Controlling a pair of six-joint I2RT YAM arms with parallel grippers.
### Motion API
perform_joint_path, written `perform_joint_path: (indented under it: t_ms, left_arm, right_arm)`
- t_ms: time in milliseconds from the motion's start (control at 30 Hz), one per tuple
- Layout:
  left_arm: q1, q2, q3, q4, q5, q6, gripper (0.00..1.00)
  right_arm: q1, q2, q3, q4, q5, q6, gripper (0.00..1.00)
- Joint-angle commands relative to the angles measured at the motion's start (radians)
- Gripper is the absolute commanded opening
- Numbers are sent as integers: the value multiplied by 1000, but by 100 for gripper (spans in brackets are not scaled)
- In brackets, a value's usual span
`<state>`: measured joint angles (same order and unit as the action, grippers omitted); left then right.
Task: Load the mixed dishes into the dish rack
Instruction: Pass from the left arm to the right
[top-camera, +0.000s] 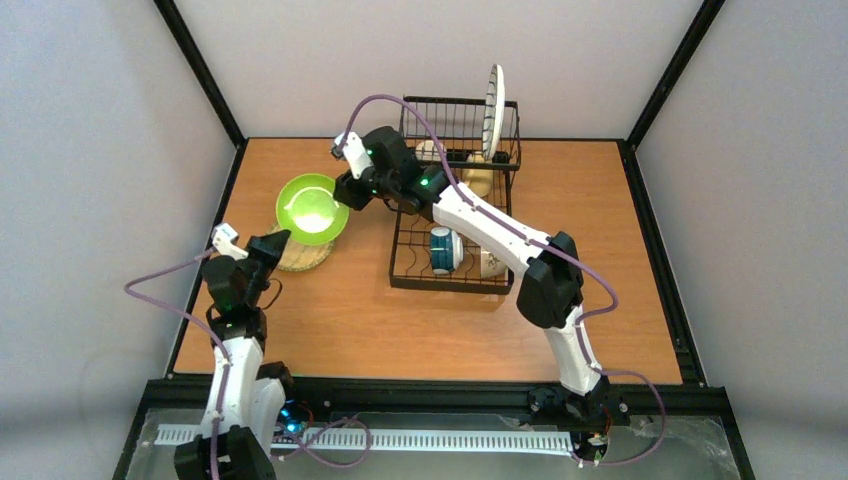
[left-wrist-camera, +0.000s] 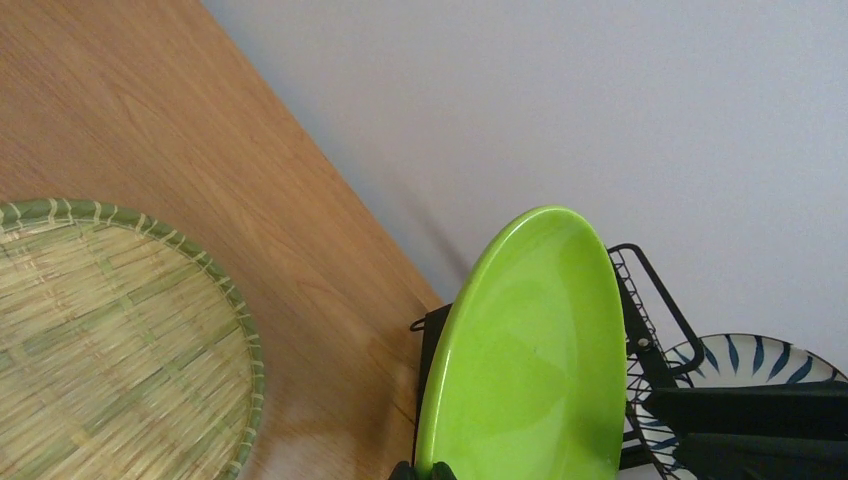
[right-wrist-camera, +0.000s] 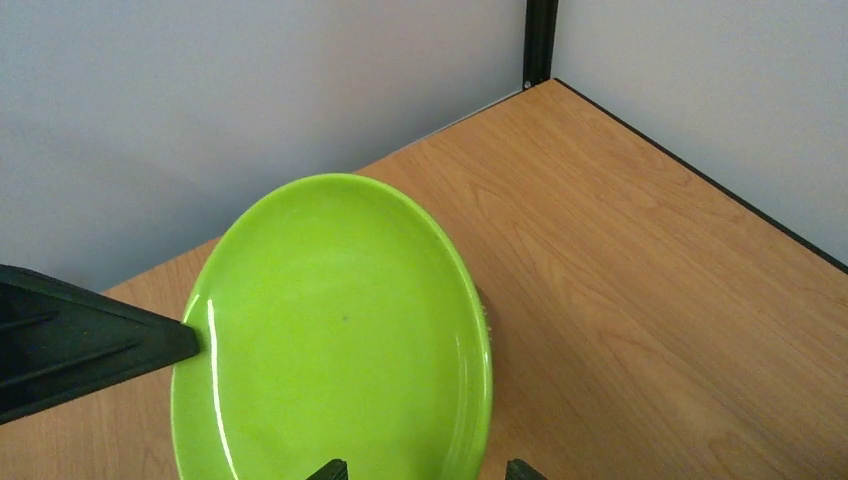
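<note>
The lime-green plate (top-camera: 313, 208) is held tilted up above the table, left of the dish rack (top-camera: 450, 282). My left gripper (top-camera: 272, 243) is shut on its near rim, and the pinch shows in the left wrist view (left-wrist-camera: 430, 470) under the plate (left-wrist-camera: 530, 350). My right gripper (top-camera: 347, 190) is open, its fingers (right-wrist-camera: 330, 469) spread to either side of the plate's opposite rim (right-wrist-camera: 340, 330). The black-and-white striped plate (top-camera: 493, 112) stands upright in the rack. The teal-and-white cup (top-camera: 443, 250) lies in the rack. The tan woven plate (top-camera: 302, 257) lies on the table below.
Cream-coloured dishes (top-camera: 480, 178) sit in the rack's far part, and another (top-camera: 491, 263) lies beside the teal cup. The woven plate fills the left of the left wrist view (left-wrist-camera: 100, 330). Grey walls close the table's back and sides.
</note>
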<state>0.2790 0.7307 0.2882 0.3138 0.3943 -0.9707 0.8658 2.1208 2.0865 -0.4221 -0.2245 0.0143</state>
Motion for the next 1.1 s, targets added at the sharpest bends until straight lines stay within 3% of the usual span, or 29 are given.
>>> perform_joint_path:
  t_ms: [0,567,1067]
  left_arm:
    - [-4,-36,8,-24,27,17,0]
    - [-4,-115,2,-30,109,6,0]
    - [-4,-121,-78,159,181,-105,0]
  right_arm:
    - [2,-37,-19,-3,24,-7,92]
    - [-15,-61,-53,16,-38,1,92]
    - [-70,-129,-155,89,-259,102,90]
